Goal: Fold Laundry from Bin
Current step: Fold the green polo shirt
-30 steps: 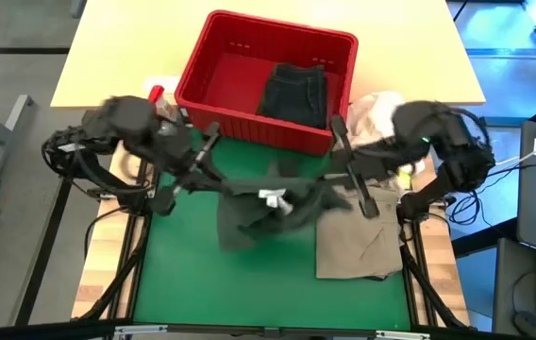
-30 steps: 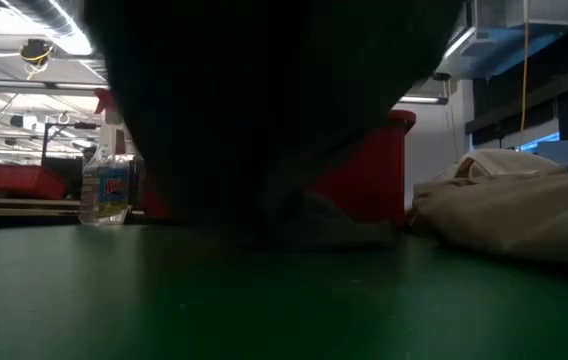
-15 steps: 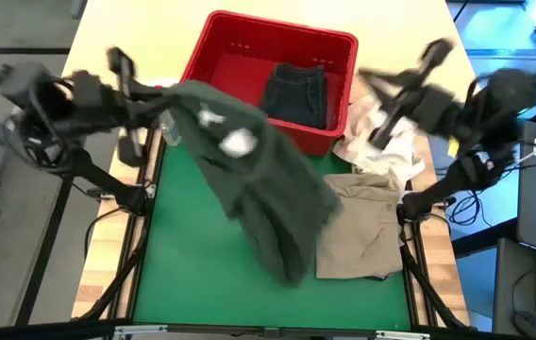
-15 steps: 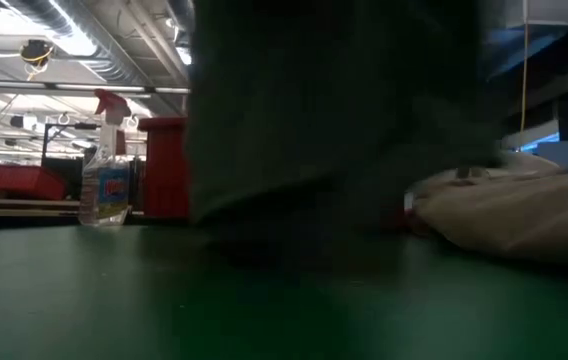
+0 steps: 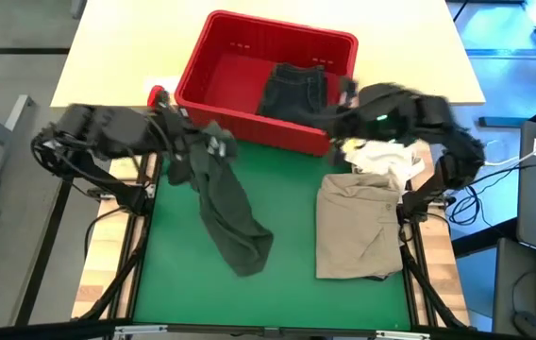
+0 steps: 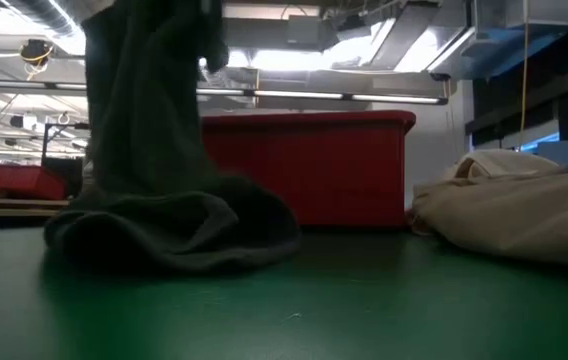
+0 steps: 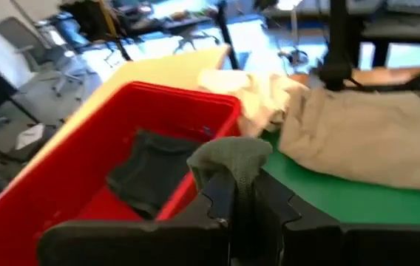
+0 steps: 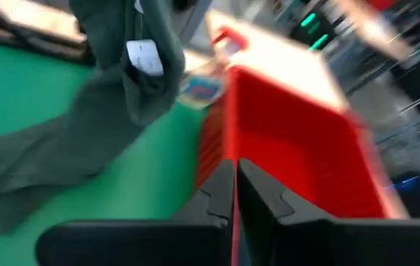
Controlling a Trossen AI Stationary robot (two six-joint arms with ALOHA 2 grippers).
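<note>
A dark grey-green garment (image 5: 233, 212) of the laundry hangs from my left gripper (image 5: 206, 144), which is shut on it over the green mat's far left part. The garment's lower end lies heaped on the mat (image 6: 176, 228). The red bin (image 5: 213, 59) stands beyond the mat with a dark garment (image 5: 296, 93) inside. My right gripper (image 5: 339, 118) is shut on nothing at the bin's near right corner. A folded khaki garment (image 5: 358, 231) lies on the mat's right side. My left gripper pinches a bunched fold of the garment's upper end (image 7: 232, 157) between its two fingers; the cloth bulges out over the fingertips. The fingers slant down from the table's left. The garment hangs slack below them, its lower end (image 5: 245, 247) on the mat.
A white cloth bundle (image 5: 386, 156) lies between the bin and the khaki garment, just under my right arm. A spray bottle with a red top (image 5: 158, 94) stands left of the bin. The green mat (image 5: 174, 283) is bare near its front edge.
A second ago the garment hung stretched between both grippers over the mat. My left arm swung it up and to the left. It came out of my right gripper and now hangs from my left alone, its lower end dropped onto the mat. My right gripper has gone to the bin's corner.
</note>
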